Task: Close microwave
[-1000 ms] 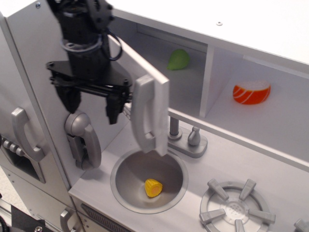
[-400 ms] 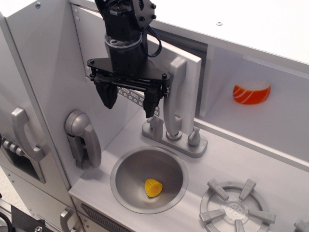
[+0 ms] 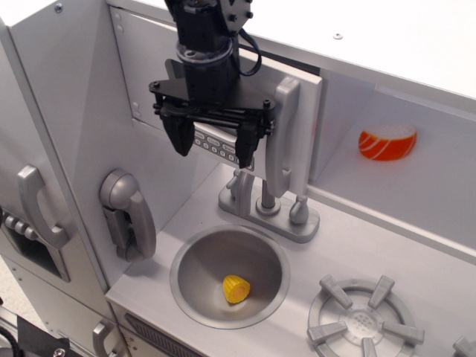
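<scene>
The microwave (image 3: 149, 67) is the white box compartment at the top of the toy kitchen. Its white door lies nearly flush with the compartment front, with the tall grey vertical handle (image 3: 285, 134) at its right edge and a row of small buttons (image 3: 216, 145) low on the door. My black gripper (image 3: 213, 145) hangs right in front of the door, just left of the handle. Its two fingers are spread apart and hold nothing. The arm hides most of the door's window.
An orange salmon piece (image 3: 387, 141) lies in the doorless shelf at right. A grey faucet (image 3: 269, 208) stands below the door. A yellow toy (image 3: 236, 288) lies in the round sink (image 3: 186, 256). A grey phone handset (image 3: 130, 212) hangs at left; a stove burner (image 3: 364, 320) is at lower right.
The door has swung from wide open to nearly shut, hiding the green toy inside. My gripper has moved right and back with it, staying open.
</scene>
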